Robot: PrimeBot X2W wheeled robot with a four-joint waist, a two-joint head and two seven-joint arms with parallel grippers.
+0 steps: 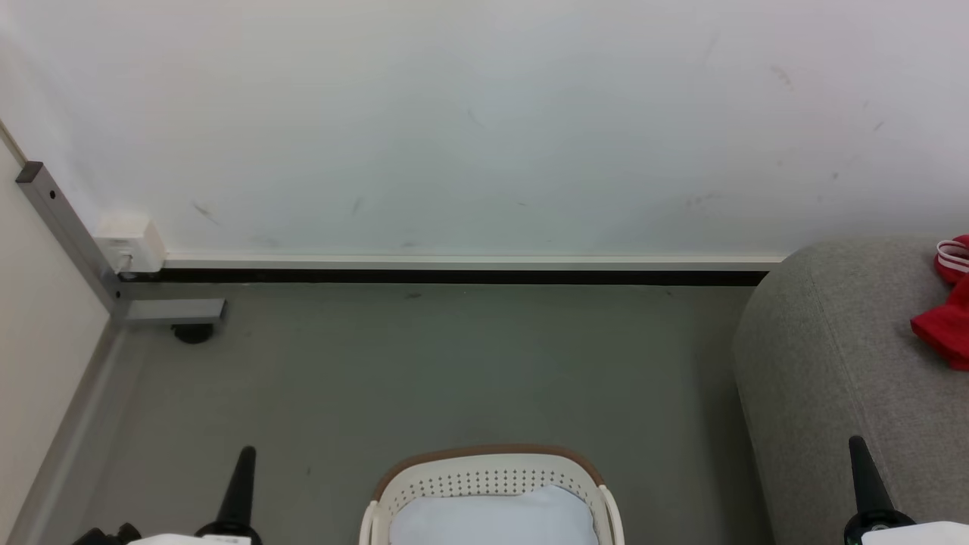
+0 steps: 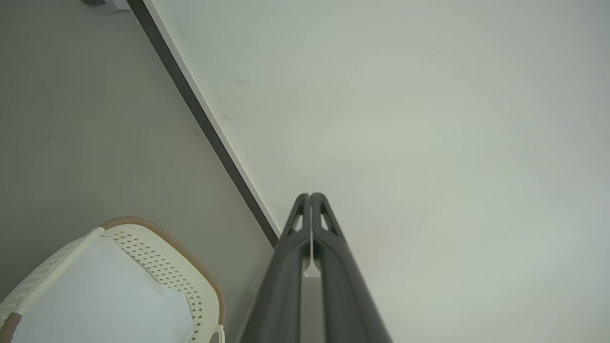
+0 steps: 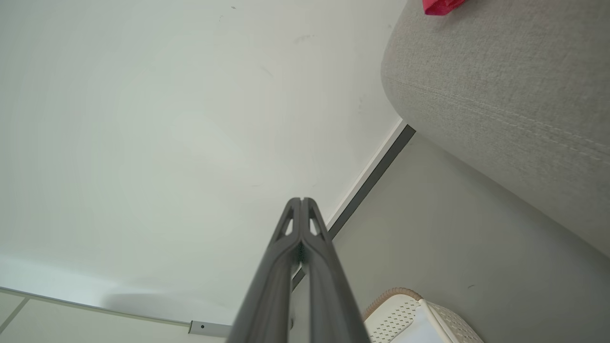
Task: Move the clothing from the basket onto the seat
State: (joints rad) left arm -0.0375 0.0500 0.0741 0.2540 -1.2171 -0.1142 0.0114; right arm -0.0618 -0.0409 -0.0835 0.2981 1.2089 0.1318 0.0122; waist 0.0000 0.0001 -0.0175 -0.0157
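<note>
Lying on the seat (image 1: 833, 363), red clothing (image 1: 946, 329) well apart from right claw (image 1: 856, 446).

Left of the basket (image 1: 492, 453), the left gripper (image 1: 247, 453) is dark grey, slim and pointed, on a white wrist (image 1: 178, 540); right of the basket, the right gripper (image 1: 856, 443) matches. The fingers (image 2: 333, 247) have triangular cut-outs.

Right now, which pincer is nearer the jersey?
Right. The right pincer stands beside the sofa, below the jersey in the head view; the left pincer is beyond the basket, farther off.
</note>
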